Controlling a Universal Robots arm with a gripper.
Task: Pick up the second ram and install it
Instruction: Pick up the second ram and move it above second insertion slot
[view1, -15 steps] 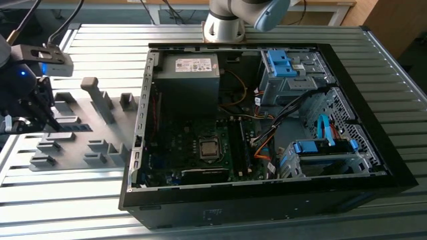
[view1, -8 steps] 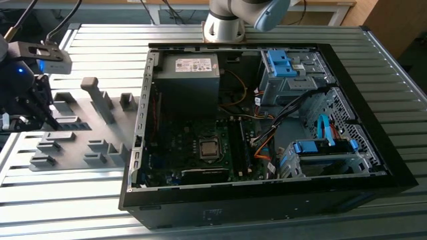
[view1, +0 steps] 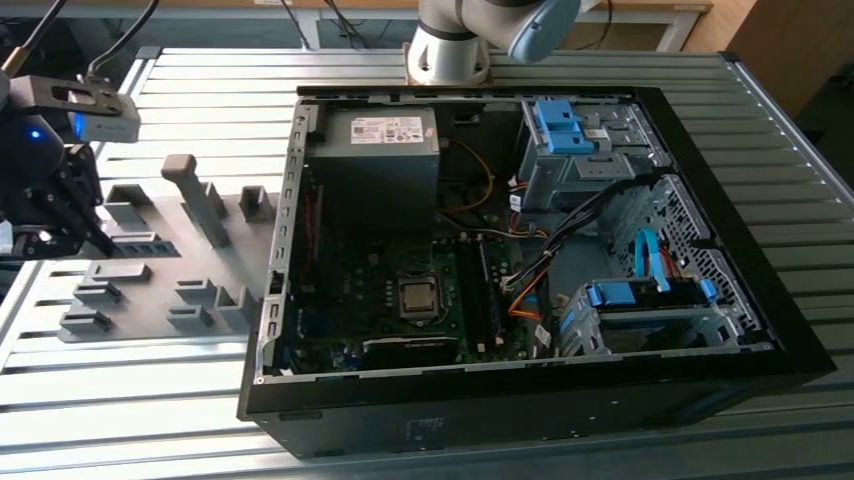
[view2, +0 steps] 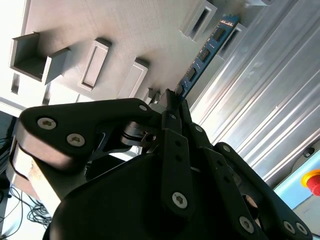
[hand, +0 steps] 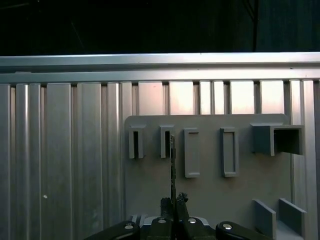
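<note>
Ram grabbed, not yet in the computer

The gripper (view2: 170, 97) is pinching one end of the second ram (view2: 205, 52), fingers pressed tight on the thin blue-green stick; the stick is over the grey holder board (hand: 210, 200), close by a slot block (hand: 166, 142), near the table's (view1: 127, 395) edge on the exterior view's left; I cannot tell if it is fully out; the open computer case (view1: 467, 425) is well apart, so putting it in is not done.

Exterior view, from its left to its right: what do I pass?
Black tool gripping the thin blue-green ram stick, grey plastic holder plate with raised blocks, open black computer case's left wall, square silver processor socket, blue-topped metal drive cage.
</note>
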